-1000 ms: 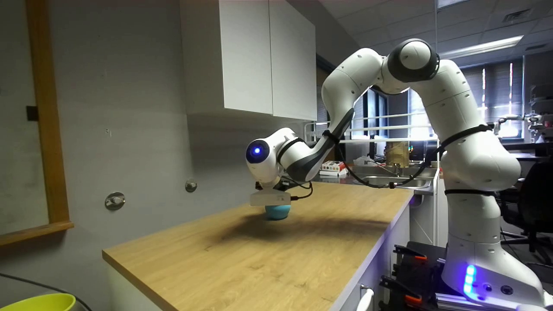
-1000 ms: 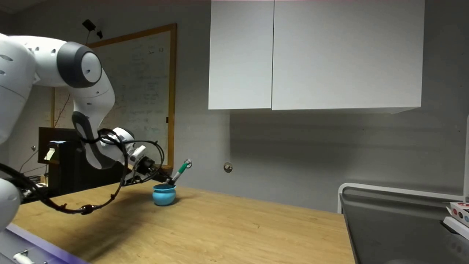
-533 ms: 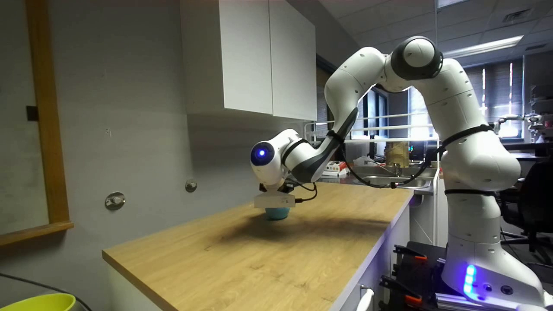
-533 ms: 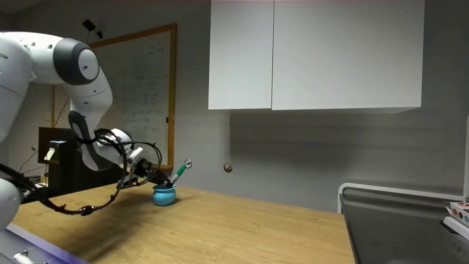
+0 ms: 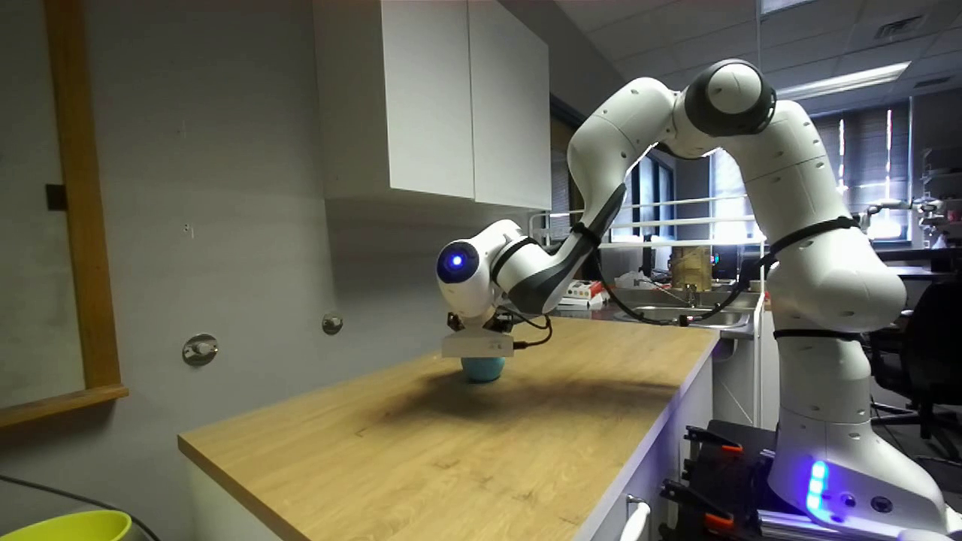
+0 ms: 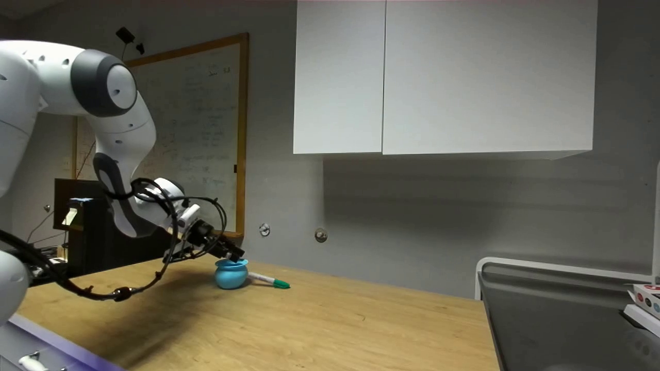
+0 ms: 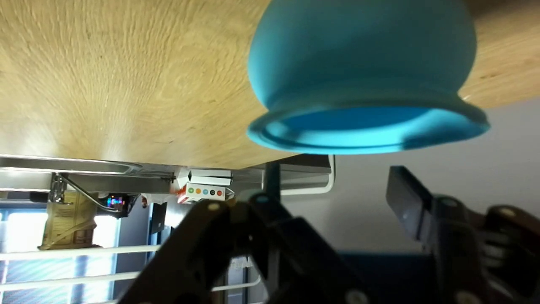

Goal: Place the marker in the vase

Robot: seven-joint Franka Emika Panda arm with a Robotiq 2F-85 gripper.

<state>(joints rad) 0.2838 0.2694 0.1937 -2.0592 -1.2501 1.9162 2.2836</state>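
gripper (image 7: 337,185): fingers (image 7: 406,198) spread wide, nothing held. tips are just short of the lip of the vase (image 7: 365,59) in the wrist view, thin gap showing; in an exterior view they sit just above the mouth. marker (image 6: 268,280) is outside the vase, lying flat on the counter (image 6: 361,330), one end just beside the vase, green end pointing away. can't tell if marker and vase touch.

vase is upright, standing between the arm (image 6: 126,135) and the marker in that same view. a white housing (image 5: 478,346) at the arm's end blocks the vase's top in an exterior view. black cables (image 6: 122,294) loop along the arm. white cupboards (image 6: 438,77) on the wall (image 6: 407,206) above; printed box (image 7: 206,192) and metal sink (image 7: 69,164) well apart from the vase.

vase: smooth, matte turquoise, squat round belly, flared lip, shadow across part of the lit inside. marker: slim white barrel, green cap. counter: pale wood grain, straight edges. fingers: dark, flat-padded.
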